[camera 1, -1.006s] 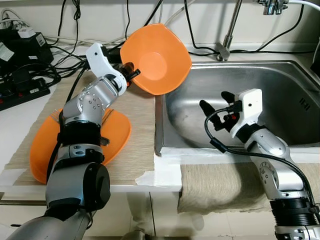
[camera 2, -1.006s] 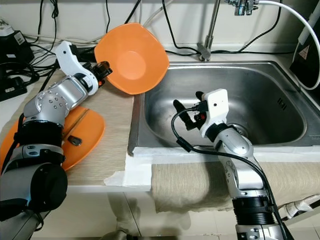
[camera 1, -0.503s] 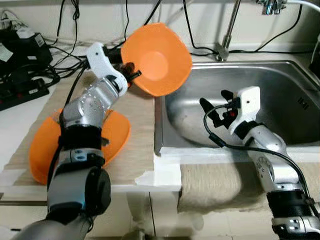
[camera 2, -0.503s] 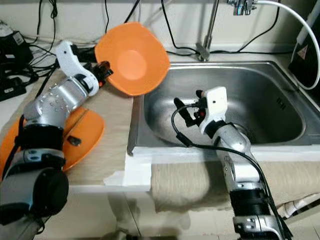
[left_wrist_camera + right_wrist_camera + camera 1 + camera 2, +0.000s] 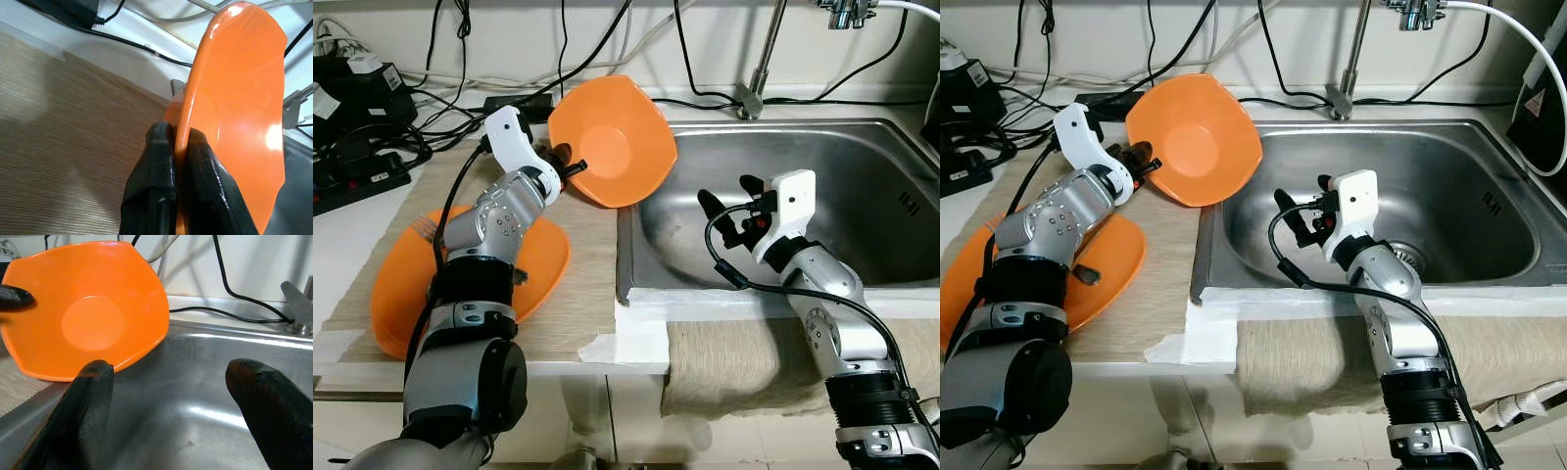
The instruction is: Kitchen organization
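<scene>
The orange bowl is glossy plastic with a softly squared rim and a round flat base, tipped up on edge so its hollow faces the sink. It hangs above the seam where the beige mat meets the steel sink, its lower rim close over the sink's left corner. The left claw is clamped tight on the bowl's rim, one black finger on each face of the wall (the wrist view shows the pinch plainly).

The sink basin holds nothing but its drain. On the mat near the surface's front edge lies an orange plate, flat, with a fork on it, partly under the left arm.

The right claw hovers above the sink basin, fingers spread wide and holding nothing, pointed towards the bowl.

Compared with a second ago, the bowl has come lower and a little to the robot's left, sitting nearer the surface than before. The right claw has edged slightly left above the sink. Black cables trail along the wall behind, and the tap stands at the sink's back edge.
</scene>
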Controlling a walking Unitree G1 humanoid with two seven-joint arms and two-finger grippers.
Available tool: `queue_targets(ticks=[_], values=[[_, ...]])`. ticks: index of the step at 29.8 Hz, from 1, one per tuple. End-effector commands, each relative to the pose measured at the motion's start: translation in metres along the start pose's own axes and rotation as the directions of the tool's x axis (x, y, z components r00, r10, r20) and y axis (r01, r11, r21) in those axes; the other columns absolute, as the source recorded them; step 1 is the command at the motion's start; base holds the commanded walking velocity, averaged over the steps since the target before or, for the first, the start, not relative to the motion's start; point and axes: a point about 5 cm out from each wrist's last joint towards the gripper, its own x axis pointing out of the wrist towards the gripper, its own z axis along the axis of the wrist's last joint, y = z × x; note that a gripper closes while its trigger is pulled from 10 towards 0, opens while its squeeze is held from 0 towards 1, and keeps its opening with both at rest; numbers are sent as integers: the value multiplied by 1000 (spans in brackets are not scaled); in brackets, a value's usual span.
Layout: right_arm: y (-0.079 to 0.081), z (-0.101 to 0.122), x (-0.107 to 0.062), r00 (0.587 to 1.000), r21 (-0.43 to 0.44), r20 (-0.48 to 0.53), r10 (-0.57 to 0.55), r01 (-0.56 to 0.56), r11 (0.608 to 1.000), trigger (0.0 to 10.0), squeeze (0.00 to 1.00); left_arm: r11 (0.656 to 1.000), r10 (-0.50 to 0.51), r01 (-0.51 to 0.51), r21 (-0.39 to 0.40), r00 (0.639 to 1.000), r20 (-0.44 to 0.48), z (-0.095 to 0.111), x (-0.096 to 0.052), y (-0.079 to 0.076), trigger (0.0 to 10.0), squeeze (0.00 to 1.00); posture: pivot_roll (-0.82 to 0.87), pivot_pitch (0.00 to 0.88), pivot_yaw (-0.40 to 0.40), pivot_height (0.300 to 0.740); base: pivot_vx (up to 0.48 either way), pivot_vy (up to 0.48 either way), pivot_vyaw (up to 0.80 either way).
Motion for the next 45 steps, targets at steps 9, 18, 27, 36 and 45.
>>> queue_targets(ticks=[9, 18, 27, 36, 45], values=[[-1, 0, 0, 1000, -8, 4, -11, 11, 1000, 10000, 0, 1000, -5, 6, -20, 999, 50, 10, -1, -2, 0, 0, -16, 0, 43, 740, 0, 0, 0], [-1, -1, -1, 1000, -9, 2, -12, 12, 1000, 10000, 0, 1000, -2, 3, -20, 999, 54, 10, -1, -2, 0, 0, -18, 0, 41, 740, 0, 0, 0], [-2, -2, -1, 1000, -11, -1, -14, 14, 1000, 10000, 0, 999, 0, 2, -32, 999, 52, 9, -1, -2, 0, 0, -15, 0, 40, 740, 0, 0, 0], [-2, -2, 0, 1000, -8, -1, -16, 16, 1000, 10000, 0, 999, 7, -4, -39, 998, 64, 11, -1, 0, 0, 0, -12, 0, 40, 740, 0, 0, 0], [-2, -1, 2, 1000, -8, 3, -17, 17, 1000, 10000, 0, 998, -13, 19, -67, 997, 82, 19, -2, -7, 0, 0, -9, 0, 41, 740, 0, 0, 0]])
